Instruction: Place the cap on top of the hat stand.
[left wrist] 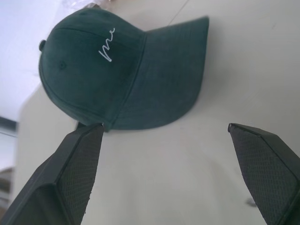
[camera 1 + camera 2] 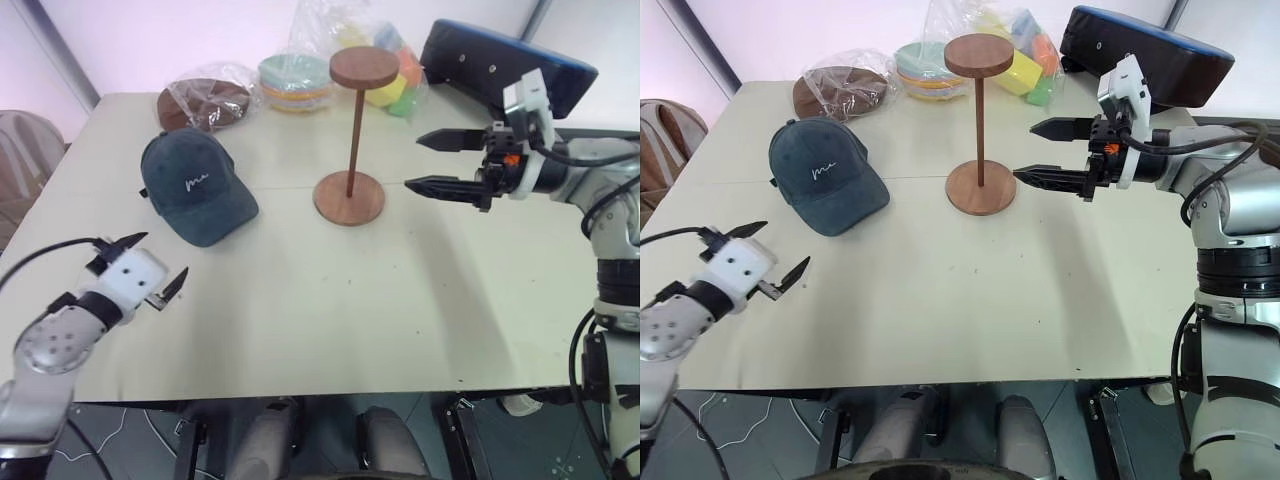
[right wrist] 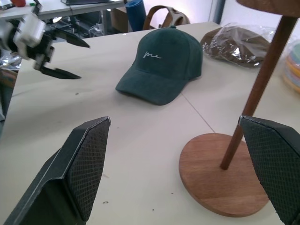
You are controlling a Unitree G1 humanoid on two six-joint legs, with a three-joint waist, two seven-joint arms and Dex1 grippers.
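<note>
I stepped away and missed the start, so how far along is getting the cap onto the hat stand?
Nothing is finished yet. The cap lies flat on the table, untouched, and the disc on top of the hat stand is bare. In hand: the left hand is open, aimed at the cap's brim. The right hand is open beside the stand. Left: grasp, lift, set the cap on the disc.

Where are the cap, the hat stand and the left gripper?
cap (image 2: 190, 185), left eye view, front panel by the white script.
hat stand (image 2: 357, 120), left eye view, mid pole.
left gripper (image 2: 152, 262), left eye view, between its open fingertips.
</note>
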